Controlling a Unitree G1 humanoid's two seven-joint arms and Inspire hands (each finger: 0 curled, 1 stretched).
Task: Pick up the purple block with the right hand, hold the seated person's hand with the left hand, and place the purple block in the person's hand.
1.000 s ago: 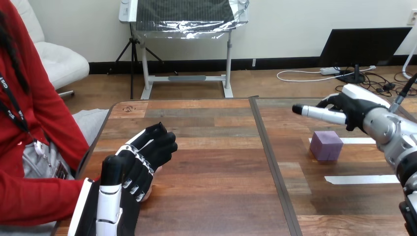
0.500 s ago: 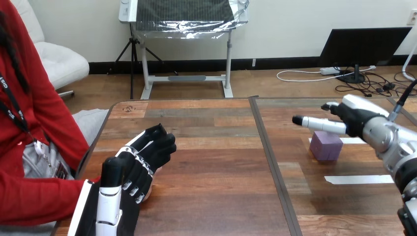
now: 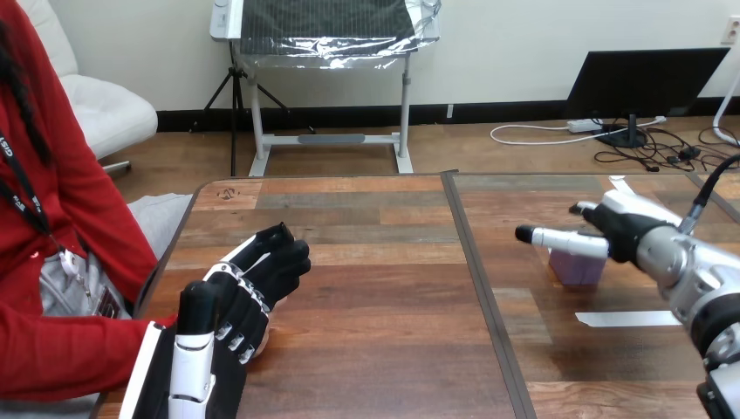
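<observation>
Hanging beside purple block (image 3: 576, 271) — right hand (image 3: 625, 229).

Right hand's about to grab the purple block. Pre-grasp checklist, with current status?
1. Purple block resting on the table: ok.
2. Right hand beside the block: ok, it is down at the block's level.
3. Right hand open: ok, fingers straight.
4. Right hand touching the block: cannot tell.
5. Left hand gripping the person's hand: cannot tell, that hand is hidden beneath it.

Left hand (image 3: 249, 292) black, white back shell, black-and-white fingers (image 3: 284, 255); right hand (image 3: 624, 229) black, silver forearm (image 3: 698, 279)
</observation>
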